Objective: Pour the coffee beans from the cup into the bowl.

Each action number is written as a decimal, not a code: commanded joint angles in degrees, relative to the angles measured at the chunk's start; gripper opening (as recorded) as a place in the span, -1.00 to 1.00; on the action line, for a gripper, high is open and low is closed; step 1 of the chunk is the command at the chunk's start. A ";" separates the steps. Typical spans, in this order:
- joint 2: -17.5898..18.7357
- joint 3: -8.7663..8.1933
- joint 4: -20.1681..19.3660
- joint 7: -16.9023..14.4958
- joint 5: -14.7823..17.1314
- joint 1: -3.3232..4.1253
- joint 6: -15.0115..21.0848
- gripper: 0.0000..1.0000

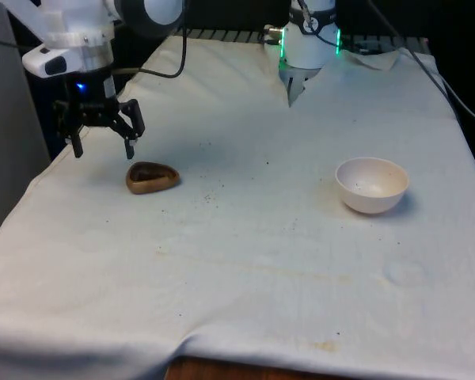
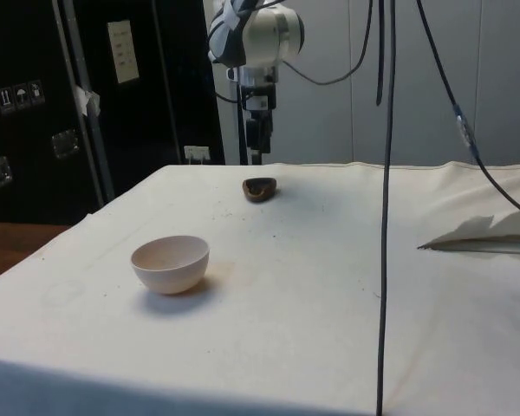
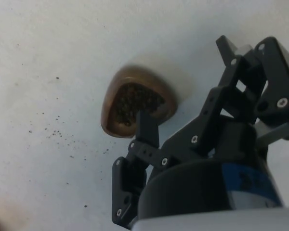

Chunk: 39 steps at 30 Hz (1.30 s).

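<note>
The gripper (image 1: 103, 147) was observed at the front view's left, above the cloth (image 1: 245, 261), with its fingers spread apart and nothing held between them. The cup (image 1: 152, 176), brown and low, was found standing on the cloth just below and slightly to the right of the gripper, apart from it. Dark contents were noted inside the cup. The bowl (image 1: 372, 184), white, was recorded well apart from the cup, toward the front view's right. Small dark specks (image 1: 210, 194) were seen on the cloth near the cup.
</note>
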 commanded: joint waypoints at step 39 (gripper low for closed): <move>5.10 -0.86 3.90 -5.27 8.48 -1.43 -6.47 1.00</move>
